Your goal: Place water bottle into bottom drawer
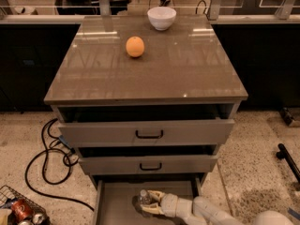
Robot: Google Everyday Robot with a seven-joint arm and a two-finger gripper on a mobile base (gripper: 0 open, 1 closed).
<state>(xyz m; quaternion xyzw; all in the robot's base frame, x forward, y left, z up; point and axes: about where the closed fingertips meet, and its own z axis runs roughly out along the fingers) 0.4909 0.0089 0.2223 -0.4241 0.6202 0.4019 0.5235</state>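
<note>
Bottle (139,199) hangs low in the drawer (115,207) at 6 o'clock, claw (147,203) clamped around it; letting go too high could send it rolling

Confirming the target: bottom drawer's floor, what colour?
The bottom drawer floor is plain grey, camera view; tool inside by the water bottle.

Cream hand (147,203) grips clear water bottle (141,198) in grey bottom drawer (117,204).

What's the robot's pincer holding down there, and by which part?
The pincer holds the bottle inside the bottom drawer, gripping it around the clear body.
</note>
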